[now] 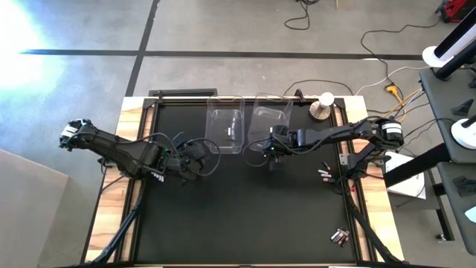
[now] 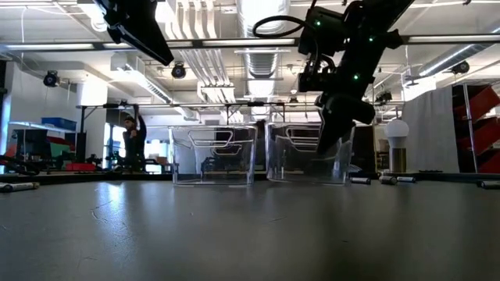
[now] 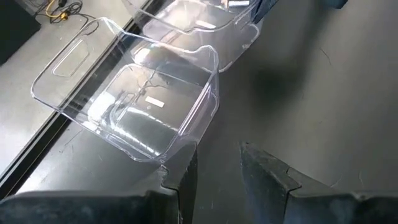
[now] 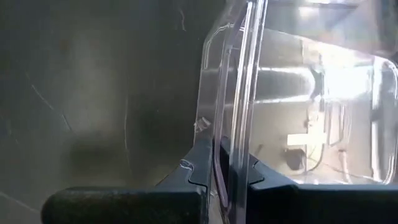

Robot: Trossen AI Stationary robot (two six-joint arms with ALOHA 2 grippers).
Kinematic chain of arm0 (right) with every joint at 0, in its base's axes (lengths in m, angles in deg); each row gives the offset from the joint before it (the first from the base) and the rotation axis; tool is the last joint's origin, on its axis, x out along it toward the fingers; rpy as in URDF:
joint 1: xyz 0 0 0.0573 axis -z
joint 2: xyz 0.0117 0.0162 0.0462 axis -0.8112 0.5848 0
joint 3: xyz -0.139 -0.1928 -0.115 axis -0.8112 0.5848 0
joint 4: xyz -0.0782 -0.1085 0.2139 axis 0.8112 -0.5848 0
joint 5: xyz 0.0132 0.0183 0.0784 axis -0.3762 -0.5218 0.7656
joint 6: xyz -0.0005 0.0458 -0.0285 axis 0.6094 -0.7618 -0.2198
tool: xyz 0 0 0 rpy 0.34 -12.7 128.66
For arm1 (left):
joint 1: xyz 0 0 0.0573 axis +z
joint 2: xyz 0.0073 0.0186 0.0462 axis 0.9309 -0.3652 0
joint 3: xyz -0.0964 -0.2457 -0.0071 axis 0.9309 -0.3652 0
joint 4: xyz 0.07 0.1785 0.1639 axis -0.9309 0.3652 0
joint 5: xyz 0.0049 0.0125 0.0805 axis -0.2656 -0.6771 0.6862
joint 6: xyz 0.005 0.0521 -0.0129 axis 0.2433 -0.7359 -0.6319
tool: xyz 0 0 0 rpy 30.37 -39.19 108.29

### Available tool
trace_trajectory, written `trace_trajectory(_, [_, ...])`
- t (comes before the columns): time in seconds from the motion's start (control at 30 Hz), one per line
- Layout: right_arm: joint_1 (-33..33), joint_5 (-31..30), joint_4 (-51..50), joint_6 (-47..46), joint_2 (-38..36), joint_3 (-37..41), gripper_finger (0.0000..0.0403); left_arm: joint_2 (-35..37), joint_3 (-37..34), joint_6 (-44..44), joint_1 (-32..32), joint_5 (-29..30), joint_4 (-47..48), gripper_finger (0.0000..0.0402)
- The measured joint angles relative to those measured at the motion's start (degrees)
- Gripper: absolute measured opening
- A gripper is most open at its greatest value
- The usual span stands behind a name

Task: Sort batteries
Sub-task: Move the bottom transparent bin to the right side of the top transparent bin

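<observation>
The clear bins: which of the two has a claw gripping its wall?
The right-hand bin, nearer the round knob. The right claw is shut on its wall; the other bin stands untouched.

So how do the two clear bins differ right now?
The right gripper is shut on the right bin's near wall; the left bin stands untouched, with the left gripper short of it, jaws apart. Both are clear and empty, side by side at the table's far edge.

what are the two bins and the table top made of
Both bins, left and right, look like clear glossy hard plastic: you see through the walls, and the rims catch highlights. The table top looks like a dark matte mat, faintly scuffed; the material is unclear.
</observation>
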Motion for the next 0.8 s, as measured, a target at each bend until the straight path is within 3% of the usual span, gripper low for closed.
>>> trace_trajectory(0.43, [0.0,-0.2,-0.4,7.5,0.0,0.0,0.0013,0.0,0.0,-4.5,0.0,-0.1,0.0,0.0103])
trace_trajectory(0.8, [0.0,-0.2,-0.6,7.7,0.0,0.0,0.0013,0.0,0.0,-4.5,-0.1,-0.8,0.0,0.0103])
